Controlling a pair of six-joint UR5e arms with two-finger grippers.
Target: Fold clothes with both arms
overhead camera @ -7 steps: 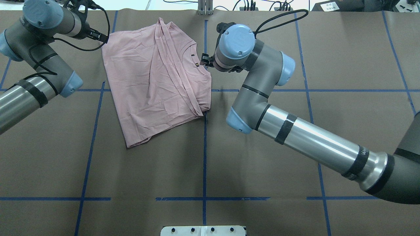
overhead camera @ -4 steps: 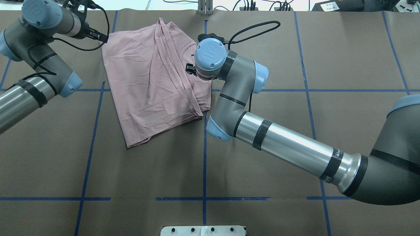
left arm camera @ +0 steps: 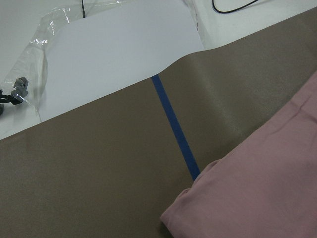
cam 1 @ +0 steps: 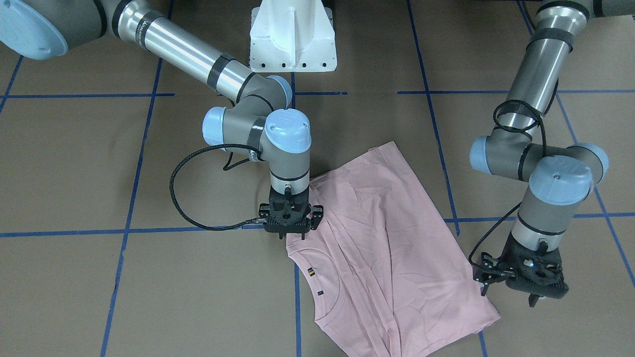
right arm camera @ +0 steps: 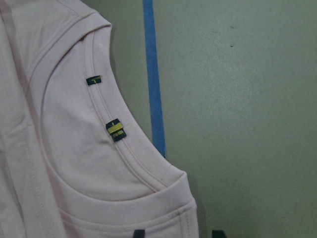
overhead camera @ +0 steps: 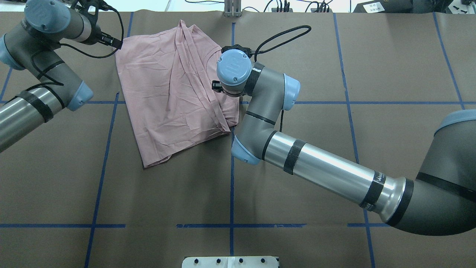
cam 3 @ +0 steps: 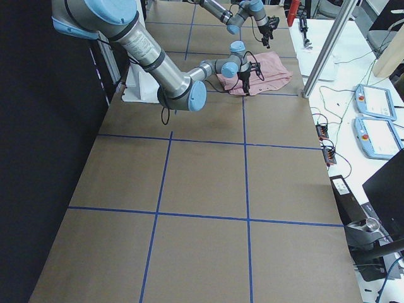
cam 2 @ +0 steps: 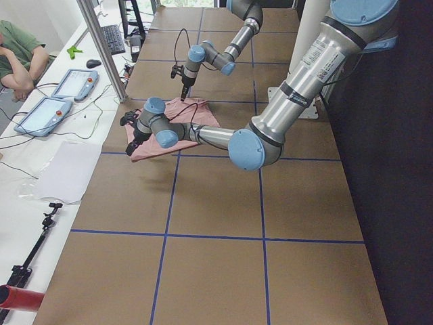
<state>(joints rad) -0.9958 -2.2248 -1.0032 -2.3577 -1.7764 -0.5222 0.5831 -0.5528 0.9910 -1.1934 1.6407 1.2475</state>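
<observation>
Front-facing view: right claw [cam 1: 291, 230], fingers spread, over the shoulder edge of the T-shirt [cam 1: 387, 248], at 9 o'clock; left claw [cam 1: 531, 293] at 4 o'clock, opening indiscernible.

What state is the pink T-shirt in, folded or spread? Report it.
Folded, at least partly: the T-shirt forms a four-sided shape, and overlapping edges cross it beside the exposed collar. How many folds, cannot tell.

The right arm [overhead camera: 316, 171] has lowered its fingers [right arm camera: 139, 233] at the T-shirt's collar edge.
</observation>
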